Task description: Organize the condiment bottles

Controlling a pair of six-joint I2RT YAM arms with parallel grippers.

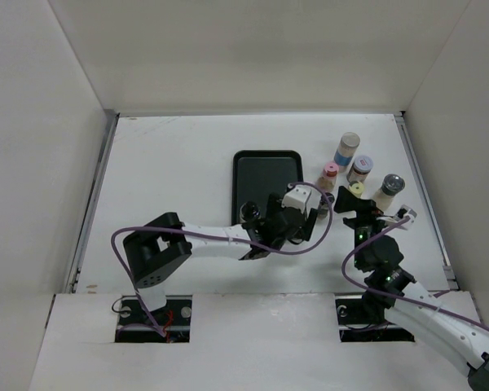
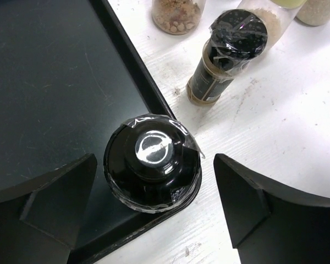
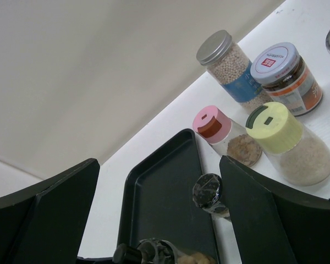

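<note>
A black-capped bottle (image 2: pixel 152 165) stands in the corner of the black tray (image 2: pixel 44 82). My left gripper (image 2: pixel 154 168) is open around it, fingers apart from its sides; in the top view this gripper (image 1: pixel 287 217) partly hides it. Other bottles stand right of the tray (image 1: pixel 265 175): a small black-capped one (image 2: pixel 226 52) (image 3: pixel 209 192), a pink-capped one (image 3: pixel 213 125) (image 1: pixel 330 173), a yellow-capped one (image 3: pixel 279 135) (image 1: pixel 356 191), a tall silver-capped one with a blue label (image 3: pixel 231 69) (image 1: pixel 346 149), a jar with a pale lid (image 3: pixel 283 74) (image 1: pixel 360 169), and a black-capped one (image 1: pixel 389 187). My right gripper (image 3: pixel 158 165) (image 1: pixel 354 204) is open and empty.
White walls close in the table on the left, back and right. The left arm's purple cable (image 1: pixel 138 236) loops over the near table. The bottles stand close together beside the tray's right rim.
</note>
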